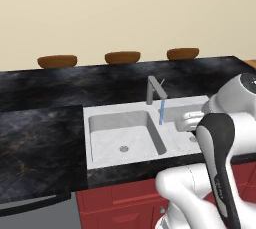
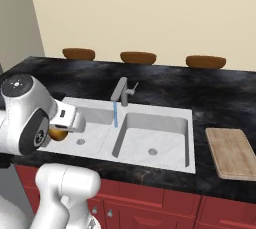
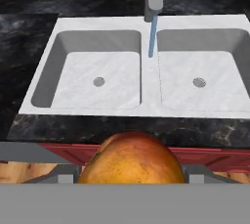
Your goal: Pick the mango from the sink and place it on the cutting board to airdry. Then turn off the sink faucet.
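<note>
Currently, item one: my claw, clenched around the round orange-yellow mango, which sits lifted out of the basins, above the front edge of the black marbled bench; from the right base view the fruit peeks out beside my wrist. Item two: white-grey marbled double-basin sink, a round metal drain in each basin. Item three: grey metal faucet with square post and thin lever, a blue stream falling from its spout. Item four: flat light-brown wooden cutting board, lying on the bench right of the sink. Item five: three brown bowl-like shapes behind the bench's far edge.
</note>
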### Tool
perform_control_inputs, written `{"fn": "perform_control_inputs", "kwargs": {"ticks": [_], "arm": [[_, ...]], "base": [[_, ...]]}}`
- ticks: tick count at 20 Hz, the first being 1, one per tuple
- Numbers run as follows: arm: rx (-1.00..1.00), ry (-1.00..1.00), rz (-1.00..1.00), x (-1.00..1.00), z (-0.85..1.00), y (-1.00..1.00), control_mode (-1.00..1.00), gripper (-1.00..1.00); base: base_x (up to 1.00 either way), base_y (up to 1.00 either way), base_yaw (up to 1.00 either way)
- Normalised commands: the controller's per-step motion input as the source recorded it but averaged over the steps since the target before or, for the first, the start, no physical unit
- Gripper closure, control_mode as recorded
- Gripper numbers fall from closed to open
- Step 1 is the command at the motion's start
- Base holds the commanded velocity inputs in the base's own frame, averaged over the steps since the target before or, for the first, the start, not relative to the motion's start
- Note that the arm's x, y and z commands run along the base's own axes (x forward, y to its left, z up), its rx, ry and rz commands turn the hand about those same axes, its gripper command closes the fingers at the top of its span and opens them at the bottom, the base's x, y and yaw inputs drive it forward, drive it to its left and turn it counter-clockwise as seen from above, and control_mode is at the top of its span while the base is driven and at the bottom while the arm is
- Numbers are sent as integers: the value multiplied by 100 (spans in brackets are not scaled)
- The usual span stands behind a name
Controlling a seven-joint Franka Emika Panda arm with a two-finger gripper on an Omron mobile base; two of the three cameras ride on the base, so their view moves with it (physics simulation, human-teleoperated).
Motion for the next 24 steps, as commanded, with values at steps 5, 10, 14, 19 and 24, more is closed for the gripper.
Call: {"fn": "perform_control_inputs", "kwargs": {"ticks": [5,10,14,19,24], "arm": [[-1,-3,-9,-48,-10,-13,-100,100],[0,-2,-16,-35,0,-38,-100,100],[-1,-5,-5,-38,-1,-29,-100,100],[-7,-13,-1,-17,0,-45,-100,100],[-9,-19,-2,-6,0,-49,-100,100]], "base": [[0,0,0],[0,0,0],[0,0,0],[0,0,0],[0,0,0]]}}
